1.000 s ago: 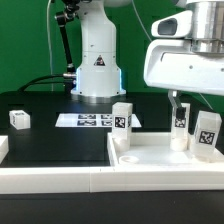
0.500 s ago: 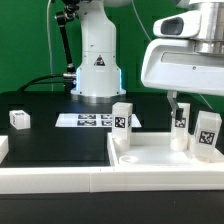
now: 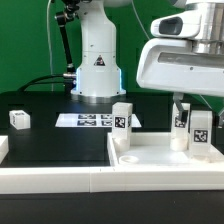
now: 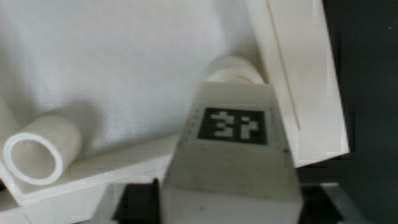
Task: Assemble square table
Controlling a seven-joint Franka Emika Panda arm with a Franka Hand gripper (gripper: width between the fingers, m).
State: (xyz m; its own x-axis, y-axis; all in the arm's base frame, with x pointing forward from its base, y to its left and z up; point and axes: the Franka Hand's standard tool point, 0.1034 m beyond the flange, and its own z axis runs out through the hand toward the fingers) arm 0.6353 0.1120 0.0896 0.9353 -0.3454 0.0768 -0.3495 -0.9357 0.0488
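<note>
The square table top [image 3: 150, 160] is a white rimmed tray at the front of the exterior view's right. Three white tagged legs stand on it: one [image 3: 122, 118] at its left corner, one [image 3: 181, 118] further back, and a near one [image 3: 204, 132] at the right. My gripper [image 3: 200, 112] hangs over that near leg. In the wrist view the gripper [image 4: 228, 205] has its dark jaws pressed against both sides of the tagged leg [image 4: 231, 150], above the tray floor [image 4: 125, 60]. A round empty socket stands beside it.
A fourth leg [image 3: 19, 118] lies loose on the black work surface at the exterior view's left. The marker board [image 3: 88, 120] lies flat in front of the robot base [image 3: 97, 70]. A long white rail [image 3: 50, 178] edges the front.
The jaws have come in from wide open against the near right leg. That leg has shifted slightly toward the exterior view's left. Nothing else moved.
</note>
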